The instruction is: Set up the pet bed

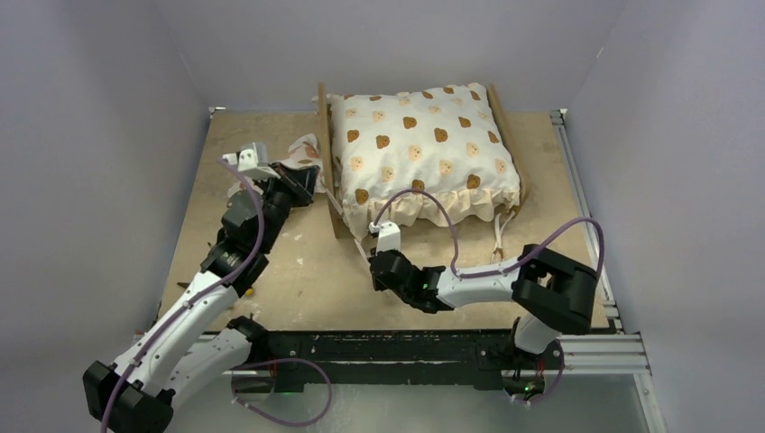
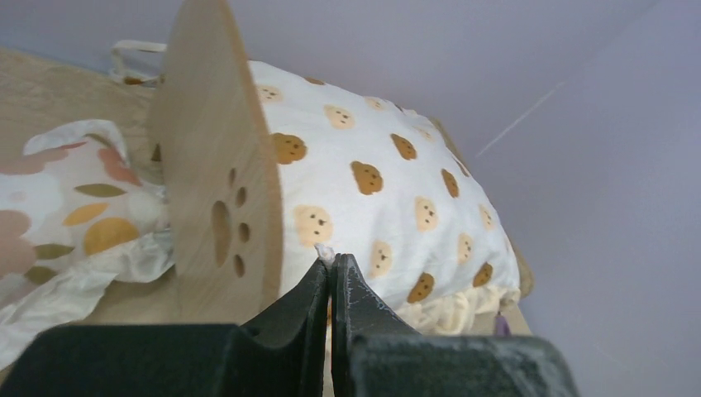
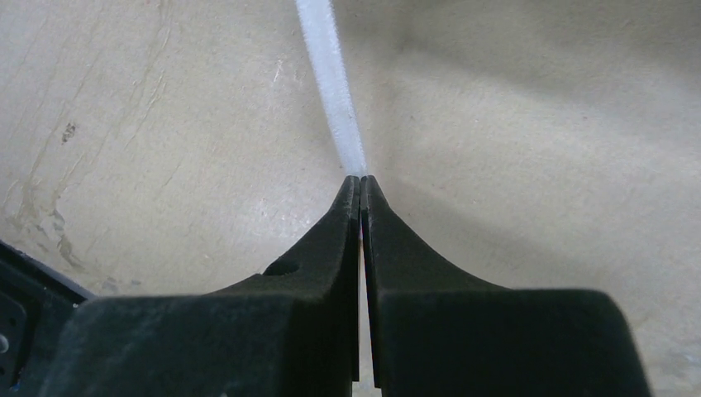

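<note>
Toward the far side of the counter (image 1: 298,271) sits the pet bed (image 1: 323,126), its light-wood frame lying with the paw-print headboard (image 2: 219,207) facing the left arm and one side rail running along the far right. The bear-print cushion (image 1: 424,144) fills the frame and bulges above the rails, its ruffled edge hanging over the near end, so the base is hidden. The floral pillow (image 2: 74,207) lies crumpled on the counter just outside the headboard, not on the bed. The left gripper (image 2: 331,260) is up close to the headboard's near edge, fingers pressed together, with a small white scrap (image 2: 324,252) showing at the tips and seemingly caught between them. Whether that is a tie end or a pinch of cushion fabric cannot be told. The right gripper (image 3: 361,178) is low over bare counter in front of the bed's near end, closed tight on a white tie (image 3: 331,83) that runs straight away from its tips. In the overhead view such ties trail from the cushion's ruffled edge, so this one probably belongs to the cushion. It looks drawn taut, most likely to pull the cushion square in the frame or to bring the tie round for fastening. A hold by the left arm at the headboard end would fit that, bracing one end while the other is tensioned. The pillow has yet to be placed, so the task seems partway done.
</note>
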Robot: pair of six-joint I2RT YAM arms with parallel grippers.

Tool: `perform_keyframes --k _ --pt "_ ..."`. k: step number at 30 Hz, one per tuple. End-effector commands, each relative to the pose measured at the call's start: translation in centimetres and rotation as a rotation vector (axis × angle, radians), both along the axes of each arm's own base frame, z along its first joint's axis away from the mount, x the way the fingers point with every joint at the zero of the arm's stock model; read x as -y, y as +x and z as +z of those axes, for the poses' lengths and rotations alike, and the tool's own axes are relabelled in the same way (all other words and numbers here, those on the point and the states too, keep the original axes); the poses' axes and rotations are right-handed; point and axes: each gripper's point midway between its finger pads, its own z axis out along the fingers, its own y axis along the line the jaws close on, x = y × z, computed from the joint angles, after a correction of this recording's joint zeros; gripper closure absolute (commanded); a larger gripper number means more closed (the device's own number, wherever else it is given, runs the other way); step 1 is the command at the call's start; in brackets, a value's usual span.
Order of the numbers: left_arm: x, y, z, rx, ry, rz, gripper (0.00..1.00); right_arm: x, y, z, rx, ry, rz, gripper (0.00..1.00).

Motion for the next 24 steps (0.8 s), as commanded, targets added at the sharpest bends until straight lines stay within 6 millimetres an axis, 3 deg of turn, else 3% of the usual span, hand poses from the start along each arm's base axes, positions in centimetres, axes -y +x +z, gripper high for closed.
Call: perform_keyframes --k 1,11,16,20,24 --pt "4.0 -0.9 5.7 0.147 0.014 -0.195 1.0 -1.7 -0.4 -0.9 -0.018 -0.006 0.064 1.0" --pt "8.3 1.8 7.3 0.137 0.186 -0.259 1.0 -4.4 -0.9 -1.4 -0.046 0.033 0.144 1.0" --pt "8.3 2.8 5.3 0.083 0.223 -0.231 1.0 -3.7 -0.5 0.8 0.012 0.101 0.122 0.99" --pt "8.2 2.6 3.7 0.059 0.22 -0.229 1.0 -3.2 -0.6 3.0 0.072 0.191 0.129 0.69" --pt "8.3 2.8 3.3 0.051 0.221 -0.231 1.0 -4.0 0.3 6.2 0.175 0.277 0.133 0.49"
